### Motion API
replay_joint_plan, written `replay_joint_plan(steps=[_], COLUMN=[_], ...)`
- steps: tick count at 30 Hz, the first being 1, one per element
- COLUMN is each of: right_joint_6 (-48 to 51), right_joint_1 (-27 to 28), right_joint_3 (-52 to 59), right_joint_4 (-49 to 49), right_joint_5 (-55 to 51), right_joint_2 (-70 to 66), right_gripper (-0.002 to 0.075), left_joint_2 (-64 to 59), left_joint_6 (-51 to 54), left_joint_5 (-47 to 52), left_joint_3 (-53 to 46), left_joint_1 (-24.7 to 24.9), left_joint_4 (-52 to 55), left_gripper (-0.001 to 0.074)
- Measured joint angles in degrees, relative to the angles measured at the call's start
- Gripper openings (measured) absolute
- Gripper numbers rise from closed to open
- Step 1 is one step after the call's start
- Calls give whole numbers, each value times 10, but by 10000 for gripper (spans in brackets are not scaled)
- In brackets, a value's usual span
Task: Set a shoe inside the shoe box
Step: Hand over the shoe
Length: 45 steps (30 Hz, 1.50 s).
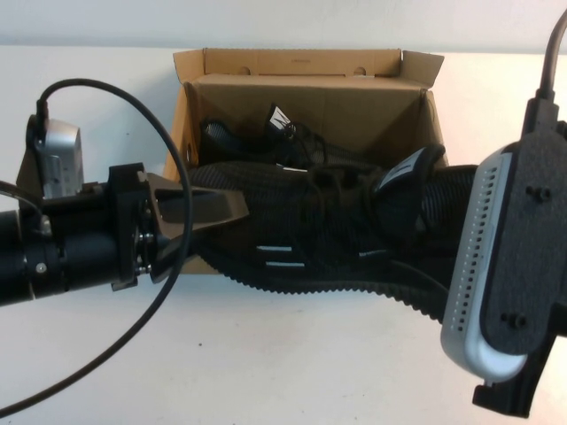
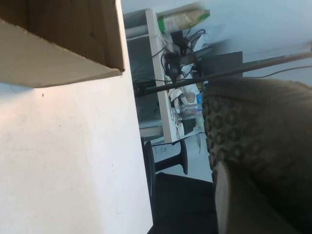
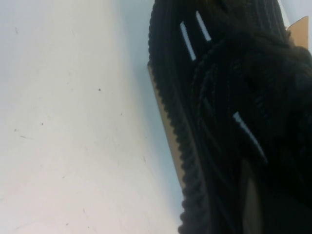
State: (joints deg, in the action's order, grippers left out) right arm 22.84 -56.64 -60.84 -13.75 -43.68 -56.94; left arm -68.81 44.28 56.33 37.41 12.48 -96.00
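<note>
The black knit sneaker (image 1: 328,221) is held lengthwise in the air above the front rim of the open cardboard shoe box (image 1: 310,97), which stands toward the far edge of the white counter (image 1: 266,354), near its middle. A second black sneaker (image 1: 266,133) rests inside the box. The left gripper (image 1: 232,211) reaches in from the counter's left side, its fingers closing on the shoe's toe end. The right gripper is at the shoe's heel end near the right edge, behind its wrist camera (image 1: 500,266); it is shut.
</note>
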Motion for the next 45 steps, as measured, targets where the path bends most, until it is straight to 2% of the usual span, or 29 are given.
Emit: replay_joint_plan(steps=[6, 9, 14, 18, 21, 32, 36, 45], right_joint_6=[0, 0, -14, -26, -27, -75, -160, -443], right_joint_1=[0, 0, 0, 0, 0, 0, 0, 0], right_joint_3=[0, 0, 0, -3, -14, -83, -85, -85], right_joint_4=[4, 4, 4, 11, 23, 10, -13, -25], right_joint_5=[-3, -4, -5, -22, -42, -130, -137, -116], right_joint_2=[0, 0, 0, 0, 0, 13, 37, 64], right_gripper=[0, 44, 208, 389, 459, 488, 488, 488], left_joint_2=[0, 0, 0, 0, 0, 0, -1, -1], left_joint_6=[9, 15, 18, 20, 20, 30, 49, 90], left_joint_5=[-1, -1, -6, -9, -11, -37, -47, -57], left_joint_3=[0, 0, 0, 0, 0, 0, 0, 0], left_joint_1=[0, 0, 0, 0, 0, 0, 0, 0], left_joint_4=[3, 6, 15, 21, 21, 21, 21, 21], left_gripper=[155, 149, 139, 139, 139, 138, 138, 138])
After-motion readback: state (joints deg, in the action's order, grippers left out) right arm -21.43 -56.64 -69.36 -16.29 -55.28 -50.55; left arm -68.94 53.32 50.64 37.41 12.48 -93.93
